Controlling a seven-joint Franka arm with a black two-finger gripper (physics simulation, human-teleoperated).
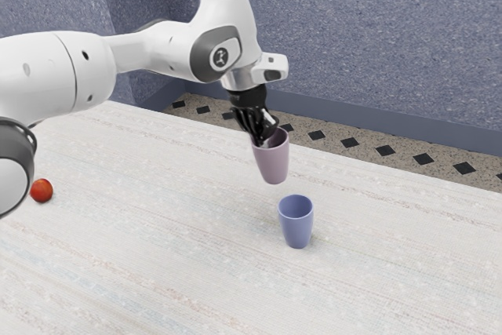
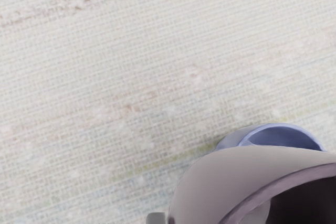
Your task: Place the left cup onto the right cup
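**Cup aloft, just short of its mate**

Pincer (image 1: 267, 137) grips the mauve cup (image 1: 271, 161) at the rim. Its fingers are narrow, seemingly one inside the mouth and one outside, pinching the wall between them. The cup hangs clear of the table (image 1: 141, 264), mouth upward and close to upright, perhaps a little tilted. The blue cup (image 1: 296, 221) stands upright on the table, below the mauve one and a little toward the exterior view's right; the two do not touch. In the wrist view the blue rim peeks out just beyond the held cup's side, so they are near but not lined up. A small red ball (image 1: 41, 190) lies well apart, toward the exterior view's left.

Both cups look like thin-walled, rigid, smooth tumblers, light and empty. A pinch on one side of the rim suits that shape, but a slick wall could let the cup swing or slip, so the carry wants to be gentle. The blue cup seems light enough to tip or skid if the mauve base catches its rim off-centre. Once centred over the open mouth, the tapered base should nest.
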